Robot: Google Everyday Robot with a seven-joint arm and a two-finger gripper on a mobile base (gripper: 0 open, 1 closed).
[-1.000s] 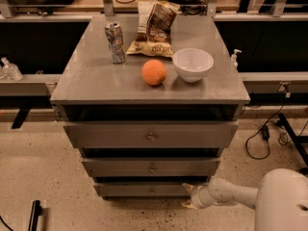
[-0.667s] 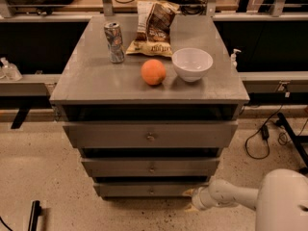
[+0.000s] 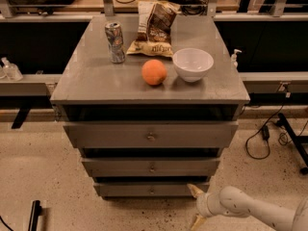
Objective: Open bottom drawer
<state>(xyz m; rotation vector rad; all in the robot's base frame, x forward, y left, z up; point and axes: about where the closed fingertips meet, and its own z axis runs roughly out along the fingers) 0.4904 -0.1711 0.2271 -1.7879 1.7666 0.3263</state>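
Note:
The grey cabinet [image 3: 149, 88] has three drawers. The bottom drawer [image 3: 125, 190] is the lowest and thinnest front, just above the floor, with a small round knob [image 3: 152, 190] at its centre. A dark gap shows above its front. My gripper [image 3: 196, 206] is low at the drawer's right end, on the pale arm [image 3: 240, 207] that comes in from the lower right. It is open, with one fingertip [image 3: 194, 190] by the drawer's right corner and the other near the floor. Nothing is held between the fingers.
On the cabinet top stand a soda can [image 3: 115, 42], a chip bag [image 3: 153, 28], an orange [image 3: 154, 72] and a white bowl [image 3: 192, 64]. Cables [image 3: 262, 134] and a black stand leg [image 3: 293, 143] lie on the floor to the right. A dark bar [image 3: 33, 214] lies at lower left.
The gripper has shifted slightly right along the bottom drawer's right end and its fingers now stand wider apart. The drawers look unmoved.

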